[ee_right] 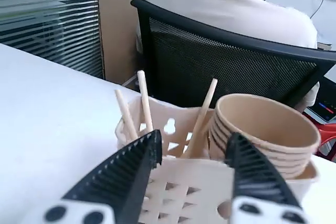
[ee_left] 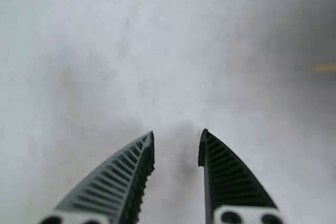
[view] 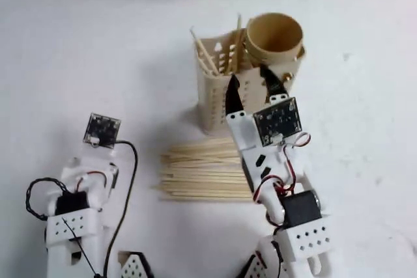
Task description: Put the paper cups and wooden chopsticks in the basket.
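Cream plastic basket (view: 212, 105) stands upright at 12 o'clock from the centre of the table (view: 78, 43) in the high view. Nested stack of paper cups (view: 273, 37) is already inside it, on its 3 o'clock side, so cups look done. A few wooden chopsticks (view: 207, 53) stand in its 9 o'clock side, tips above the rim. Bulk is left: a loose pile of chopsticks (view: 199, 174) lies flat on the table at 6 o'clock of the basket, just beside its base. Over the basket's near wall hangs the right gripper (view: 246, 74), jaws apart, nothing between them. At 8 o'clock the left gripper (ee_left: 177, 134) sits over bare table, jaws likewise apart and empty, well apart from the pile. My read: cups complete, chopsticks barely started, many grabs to go. Stick count too fine to tell.
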Tool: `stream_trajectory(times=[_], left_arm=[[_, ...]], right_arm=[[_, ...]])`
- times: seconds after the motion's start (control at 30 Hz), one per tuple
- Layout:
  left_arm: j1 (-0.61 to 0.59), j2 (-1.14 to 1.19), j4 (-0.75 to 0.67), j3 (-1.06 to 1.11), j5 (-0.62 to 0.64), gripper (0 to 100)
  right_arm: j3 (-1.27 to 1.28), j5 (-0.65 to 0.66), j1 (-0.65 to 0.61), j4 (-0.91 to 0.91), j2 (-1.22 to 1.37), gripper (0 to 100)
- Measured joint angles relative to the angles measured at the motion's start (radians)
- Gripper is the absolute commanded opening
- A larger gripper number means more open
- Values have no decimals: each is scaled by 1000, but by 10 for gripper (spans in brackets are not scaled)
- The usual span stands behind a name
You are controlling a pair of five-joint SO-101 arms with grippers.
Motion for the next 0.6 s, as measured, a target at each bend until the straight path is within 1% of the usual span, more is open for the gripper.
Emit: stream_trajectory(times=[0.07,0.13,0.27,0.37,0.47,0.6], left_arm=[[0,0,0,0,0,155],[0,0,0,0,0,155],[0,0,0,0,0,155],[0,0,0,0,0,157],[0,0,-34,0,0,158],[0,0,-98,0,0,158]], right_arm=[[-25,0,-2,23,2,239],[-54,0,2,57,2,204],[-110,0,18,210,-37,9],[-118,0,61,368,-121,43],[-112,0,103,531,-250,13],[14,8,118,671,-437,22]])
